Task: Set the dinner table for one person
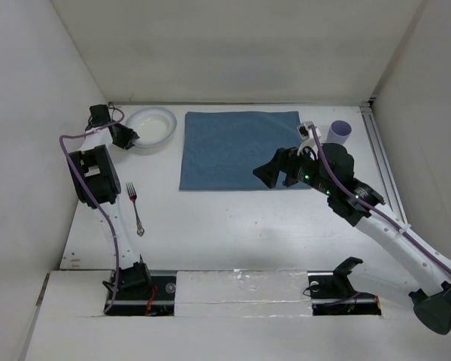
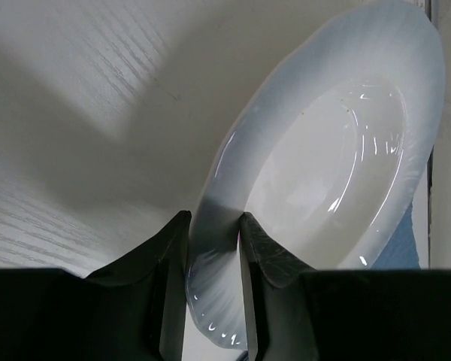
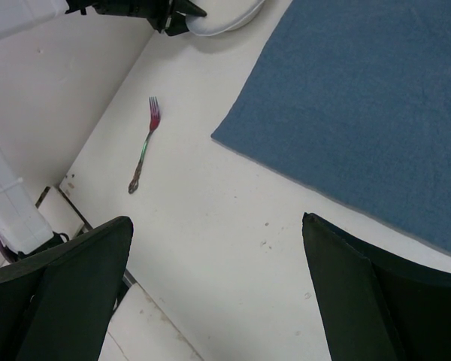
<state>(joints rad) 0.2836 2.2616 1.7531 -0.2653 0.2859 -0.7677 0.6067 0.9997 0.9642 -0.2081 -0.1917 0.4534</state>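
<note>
- The left gripper (image 2: 213, 295) is clenched on the near rim of the plate (image 2: 338, 173). Its dark fingers (image 2: 173, 289) press the rim from either side. Only the left wrist view shows this pinch; from above, the gripper merely meets the plate's left edge.
- The plate is white and round, deep, with a broad sloping rim. Its glossy glaze carries bright highlights and a faint bluish tint.
- The left arm reaches up the left side of the dinner table (image 1: 233, 226) and bends at the elbow, with its wrist turned right toward the plate.
- The right gripper (image 3: 218, 289) is released, its two black fingers (image 3: 75, 293) spread wide with nothing between them.
- It hangs over the bare tabletop just off the near edge of the placemat (image 1: 240, 149). The right arm stretches diagonally in from its base, wrist pointing left.
- The placemat is a blue rectangle of woven cloth, lying flat just right of the plate.
- The fork (image 1: 135, 208) is slim metal and lies alone near the left arm. The right wrist view shows a reddish-green sheen on its handle.
- A purple cup (image 1: 340, 131) stands beyond the placemat's far right corner, seen only from above.
- The dinner table is plain matte white and spreads under everything.
</note>
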